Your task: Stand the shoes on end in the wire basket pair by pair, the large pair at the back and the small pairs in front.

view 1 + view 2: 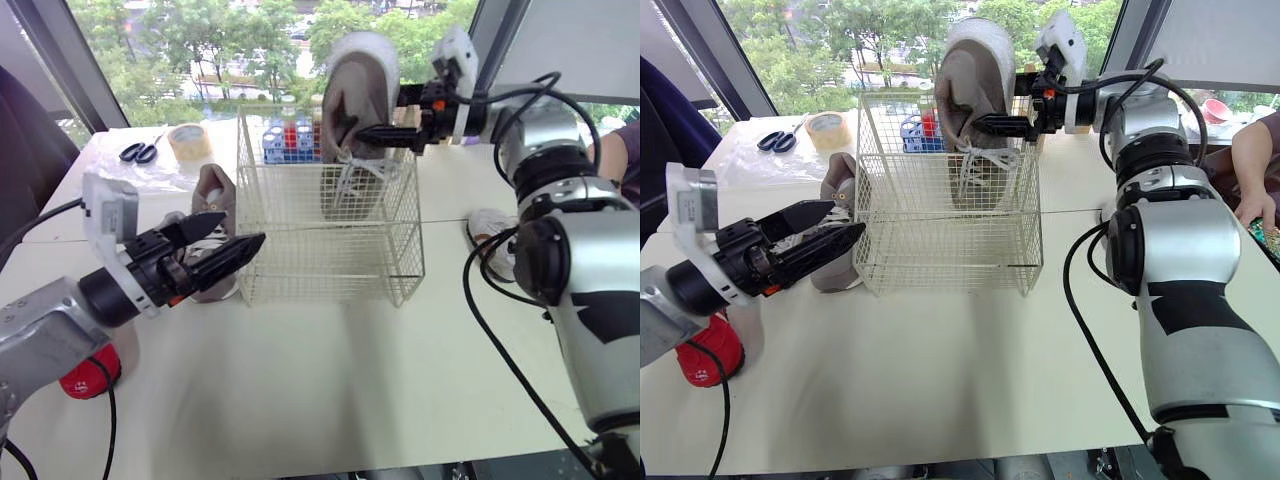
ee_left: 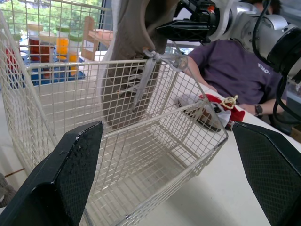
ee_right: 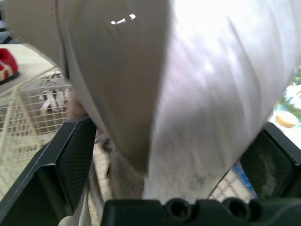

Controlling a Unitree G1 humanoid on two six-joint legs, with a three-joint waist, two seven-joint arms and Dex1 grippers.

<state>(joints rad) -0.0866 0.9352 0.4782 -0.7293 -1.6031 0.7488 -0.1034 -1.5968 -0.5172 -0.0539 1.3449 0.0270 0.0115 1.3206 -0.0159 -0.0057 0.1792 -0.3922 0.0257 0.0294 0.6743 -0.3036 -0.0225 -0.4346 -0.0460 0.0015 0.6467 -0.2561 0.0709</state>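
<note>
My right gripper (image 1: 362, 133) is opening around a large grey-beige shoe (image 1: 355, 80), near the laces. The shoe hangs upright, heel up, with its toe end down inside the back of the white wire basket (image 1: 330, 265). Its mate, a second large grey shoe (image 1: 210, 195), leans against the outside of the basket's left wall. Just in front of that shoe my left gripper (image 1: 242, 227) is open and holds nothing. A small white shoe (image 1: 490, 238) lies on the table right of the basket. Small red and white shoes (image 2: 217, 107) show through the mesh in the left wrist view.
Scissors (image 1: 140, 152), a tape roll (image 1: 188, 140) and a blue rack of bottles (image 1: 290, 140) sit behind the basket. A red object (image 1: 85, 375) lies at the front left. A person (image 2: 230, 70) in a purple shirt sits at the table's right side.
</note>
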